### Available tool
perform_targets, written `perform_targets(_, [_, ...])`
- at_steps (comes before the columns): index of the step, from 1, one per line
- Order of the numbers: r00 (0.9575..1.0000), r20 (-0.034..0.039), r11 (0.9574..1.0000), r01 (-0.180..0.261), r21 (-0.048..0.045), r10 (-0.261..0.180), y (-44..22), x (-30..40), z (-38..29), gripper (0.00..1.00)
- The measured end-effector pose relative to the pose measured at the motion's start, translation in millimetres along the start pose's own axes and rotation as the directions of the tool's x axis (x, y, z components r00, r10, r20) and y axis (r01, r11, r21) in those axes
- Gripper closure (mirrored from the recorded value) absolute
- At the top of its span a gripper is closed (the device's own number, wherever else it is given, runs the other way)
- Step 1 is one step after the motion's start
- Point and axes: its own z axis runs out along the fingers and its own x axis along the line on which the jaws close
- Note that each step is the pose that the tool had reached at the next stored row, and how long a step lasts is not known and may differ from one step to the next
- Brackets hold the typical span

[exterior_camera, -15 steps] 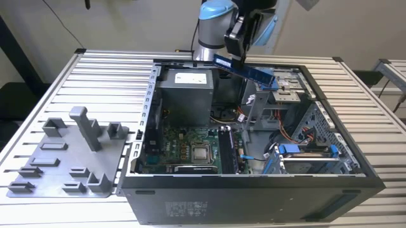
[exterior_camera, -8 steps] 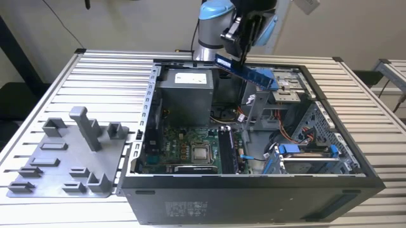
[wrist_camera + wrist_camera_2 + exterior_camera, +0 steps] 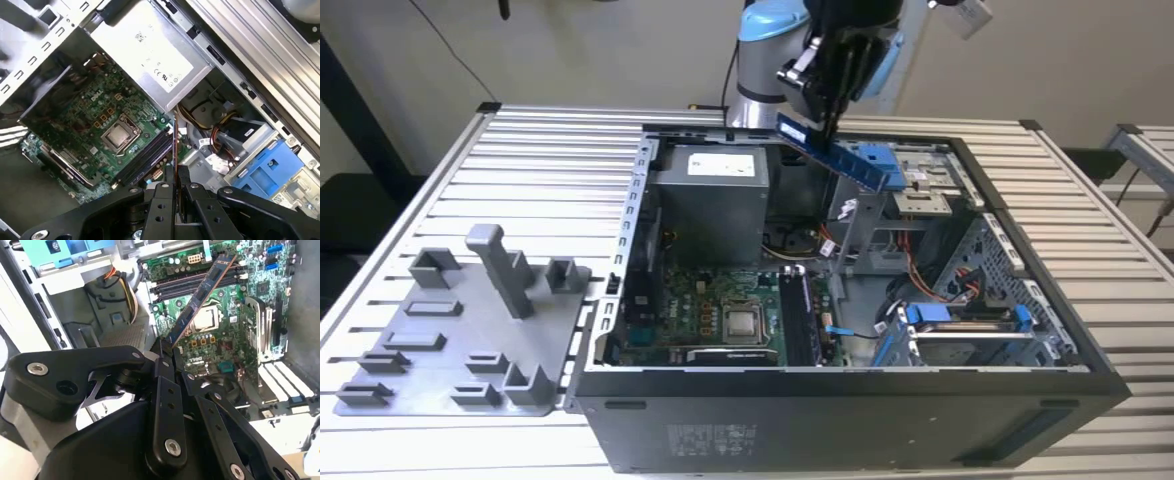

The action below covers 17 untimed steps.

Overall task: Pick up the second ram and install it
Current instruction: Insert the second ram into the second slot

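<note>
Second ram (image 3: 847, 155) is grasped near its middle by the clenched fingers (image 3: 184, 176) of the gripper (image 3: 829, 120). It is held tilted in mid-air above the open computer case (image 3: 854, 420), clear of its top rim. Not seated. In both wrist views the memory slots (image 3: 195, 285) on the motherboard (image 3: 95, 117) inside the case are seen beyond the stick, well apart from it.

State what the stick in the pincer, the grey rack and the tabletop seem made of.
Second ram, clamped in the pincer: rigid circuit board, matte dark blue, black chips. Grey rack: probably plastic, uniformly matte grey. Tabletop: likely aluminium, pale slotted slats, dull sheen.
</note>
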Motion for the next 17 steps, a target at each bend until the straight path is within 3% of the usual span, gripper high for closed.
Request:
perform_targets(5, [0.9973,0.0019,0.9973,-0.073,0.0011,0.073,0.0,0.0,1.3,0.86])
perform_targets(9, [0.9899,0.0036,0.9899,-0.142,0.002,0.142,-0.1,0.0,2.5,0.86])
perform_targets(13, [0.9784,0.0053,0.9785,-0.206,0.0027,0.206,-0.1,0.0,3.7,0.86])
perform_targets(17, [0.9619,0.0071,0.9619,-0.273,0.0034,0.273,-0.1,0.1,4.7,0.86])
